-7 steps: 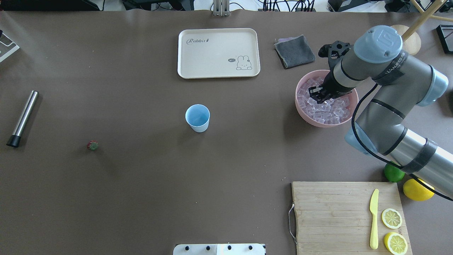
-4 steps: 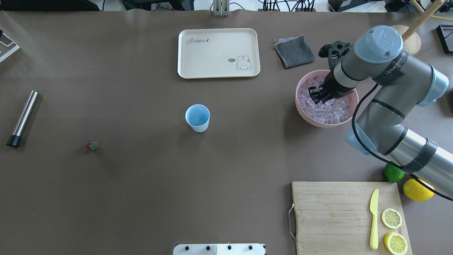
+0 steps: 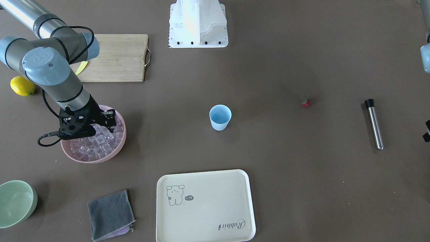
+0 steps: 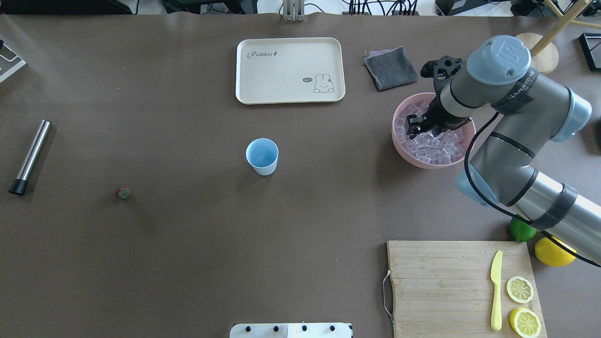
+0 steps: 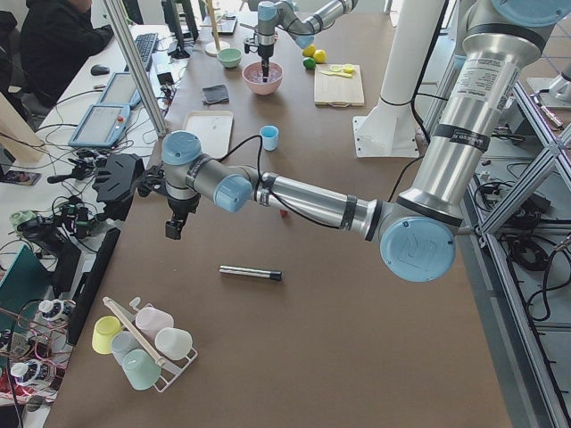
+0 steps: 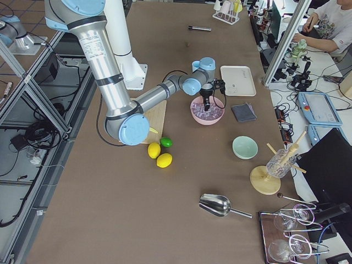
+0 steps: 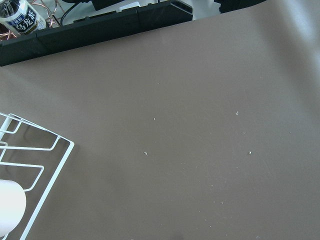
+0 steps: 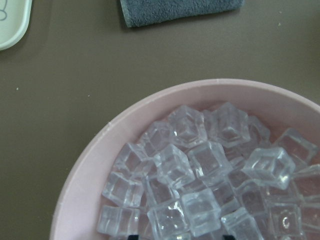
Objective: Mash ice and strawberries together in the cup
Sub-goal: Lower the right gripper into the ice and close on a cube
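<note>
The light blue cup [image 4: 262, 156] stands upright and empty at mid-table. The tiny red strawberry [image 4: 123, 192] lies alone far to its left. The ice [image 4: 434, 145] fills a pink bowl [image 4: 413, 162] at the right. My right gripper [image 4: 418, 127] hangs over the bowl's left part, right above the cubes. In the right wrist view its two fingertips [image 8: 132, 236] stand apart at the bottom edge with loose ice [image 8: 200, 160] between and below them, so it looks open. My left gripper [image 5: 175, 230] hangs off the table's left end, and it is open.
A steel muddler [image 4: 30, 156] lies at the far left. A cream tray [image 4: 290, 70] and a grey cloth [image 4: 390, 68] are at the back. A cutting board [image 4: 441, 281] with knife and lemon slices, a lime [image 4: 521, 230] and a lemon [image 4: 553, 251] sit near right.
My right gripper has stayed in place over the pink bowl. The cup, strawberry and muddler have not moved.
</note>
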### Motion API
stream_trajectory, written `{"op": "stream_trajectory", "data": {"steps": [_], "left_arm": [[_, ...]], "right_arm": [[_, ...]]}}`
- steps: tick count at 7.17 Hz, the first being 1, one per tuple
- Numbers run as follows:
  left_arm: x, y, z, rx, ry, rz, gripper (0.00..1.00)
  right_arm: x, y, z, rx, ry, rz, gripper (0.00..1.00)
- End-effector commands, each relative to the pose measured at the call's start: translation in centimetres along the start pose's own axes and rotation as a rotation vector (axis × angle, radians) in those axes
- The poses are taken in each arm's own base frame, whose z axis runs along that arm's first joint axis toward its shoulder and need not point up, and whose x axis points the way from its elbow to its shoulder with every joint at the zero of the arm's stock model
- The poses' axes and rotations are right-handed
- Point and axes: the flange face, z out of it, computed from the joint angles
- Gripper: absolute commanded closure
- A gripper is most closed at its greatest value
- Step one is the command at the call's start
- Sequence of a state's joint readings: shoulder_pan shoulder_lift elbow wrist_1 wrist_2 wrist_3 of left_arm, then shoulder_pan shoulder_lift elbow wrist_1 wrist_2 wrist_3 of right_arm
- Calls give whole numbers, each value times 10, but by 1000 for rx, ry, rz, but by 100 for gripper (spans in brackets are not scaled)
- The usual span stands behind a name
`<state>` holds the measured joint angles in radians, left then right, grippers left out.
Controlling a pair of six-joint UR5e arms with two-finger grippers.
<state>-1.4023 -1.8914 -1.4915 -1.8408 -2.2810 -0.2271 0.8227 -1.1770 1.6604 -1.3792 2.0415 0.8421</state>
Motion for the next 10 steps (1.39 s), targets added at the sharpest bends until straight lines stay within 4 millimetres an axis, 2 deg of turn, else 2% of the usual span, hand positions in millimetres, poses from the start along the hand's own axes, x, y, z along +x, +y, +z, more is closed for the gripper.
{"op": "stream_trajectory", "data": {"steps": [1,3,7,10], "left_arm": [[1,0,3,-6,1,2,3],[2,0,3,-5,1,3,3],[3,0,1,-1,2,5,3],[4,-1,2,-2,3,6,3]], "right_arm": [[-5,3,2,-5,-2,-6,40],[-5,3,1,-3,-4,-8,60],[-1,4,3,-7,1,-3,69],[-1,1,-6,6,-9,-9,99]]}}
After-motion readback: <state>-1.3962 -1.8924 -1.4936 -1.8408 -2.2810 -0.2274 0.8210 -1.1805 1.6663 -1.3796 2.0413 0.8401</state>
